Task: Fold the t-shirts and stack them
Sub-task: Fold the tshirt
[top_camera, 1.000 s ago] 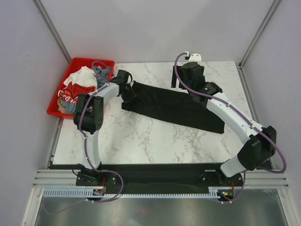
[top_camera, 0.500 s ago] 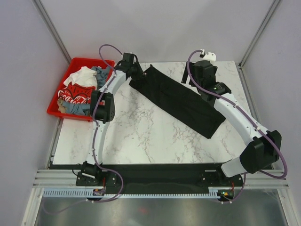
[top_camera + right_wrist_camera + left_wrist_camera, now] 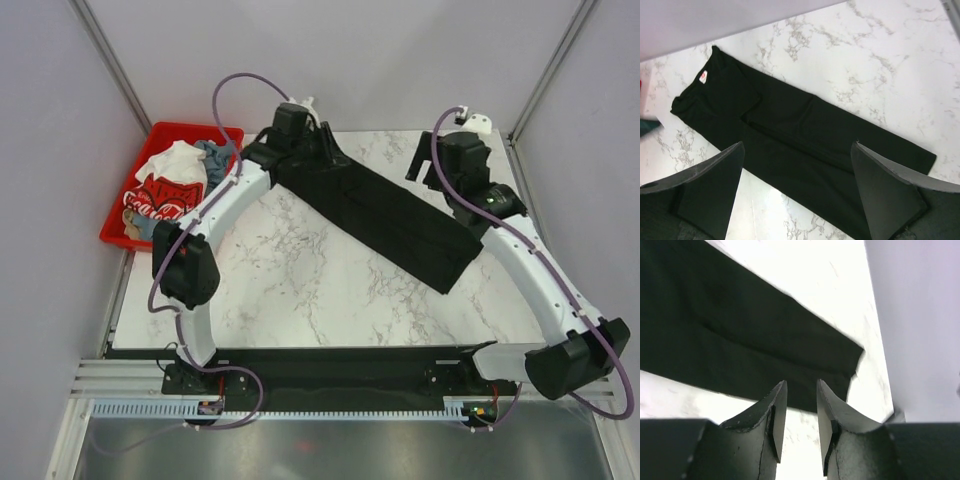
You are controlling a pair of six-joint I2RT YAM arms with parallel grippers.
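The black t-shirt [image 3: 390,215] lies folded into a long strip, running diagonally across the marble table [image 3: 300,290] from back left to mid right. It fills the left wrist view [image 3: 740,335] and the right wrist view [image 3: 805,135], where its small neck label [image 3: 703,76] marks the far left end. My left gripper [image 3: 328,152] hovers over the strip's back-left end, its jaws [image 3: 801,385] slightly apart and empty. My right gripper [image 3: 425,170] hangs above the strip's right half, wide open and empty [image 3: 797,147].
A red plastic bin [image 3: 190,128] stands on the table's left back corner. It holds a white tee [image 3: 175,162], a red Coca-Cola tee [image 3: 160,195] and a grey-blue tee [image 3: 215,152]. Grey walls close in the back and both sides.
The strip's left end was drawn toward the back edge, turning the shirt diagonal. My left gripper moved back and right and now holds nothing. My right arm swung right.
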